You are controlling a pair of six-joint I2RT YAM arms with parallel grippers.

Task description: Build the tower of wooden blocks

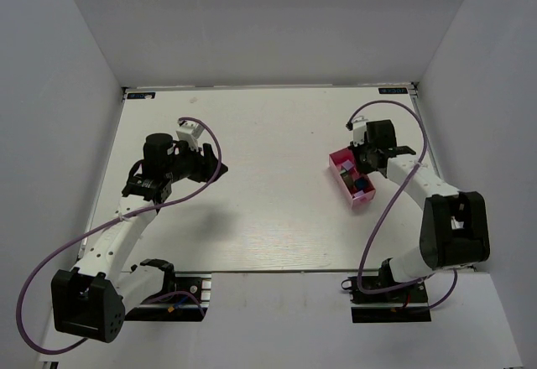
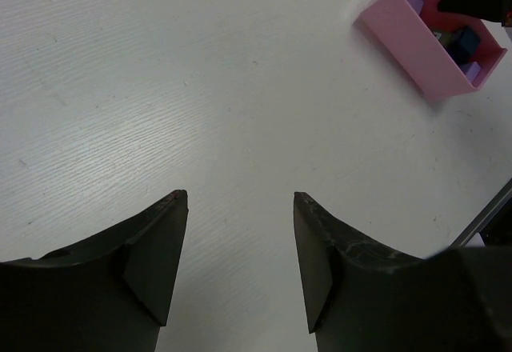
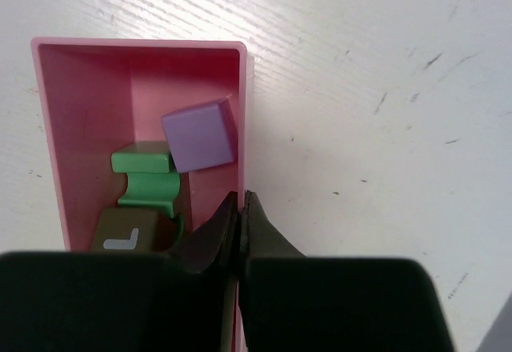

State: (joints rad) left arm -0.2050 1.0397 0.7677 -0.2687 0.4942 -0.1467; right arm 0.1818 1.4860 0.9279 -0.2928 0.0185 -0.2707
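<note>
Wood blocks [image 3: 198,136] in pink tray [image 3: 80,96], right gripper [image 3: 240,205] pinching wall

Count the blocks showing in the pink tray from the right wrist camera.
3: a purple cube against the tray's right wall, a green piece left of it, a dark block below that. The right gripper may hide others.

Both arms have white tubular links and black joint housings: left arm [image 1: 117,236], right arm [image 1: 409,176]. A purple cable [image 1: 219,153] loops along the left arm, and a second cable [image 1: 370,236] along the right. The left fingers [image 2: 148,264] are matte black wedges with flat inner faces. The right fingers [image 3: 272,252] are black and taper to thin tips. Black mounting plates [image 1: 172,293] sit at the bases.
</note>
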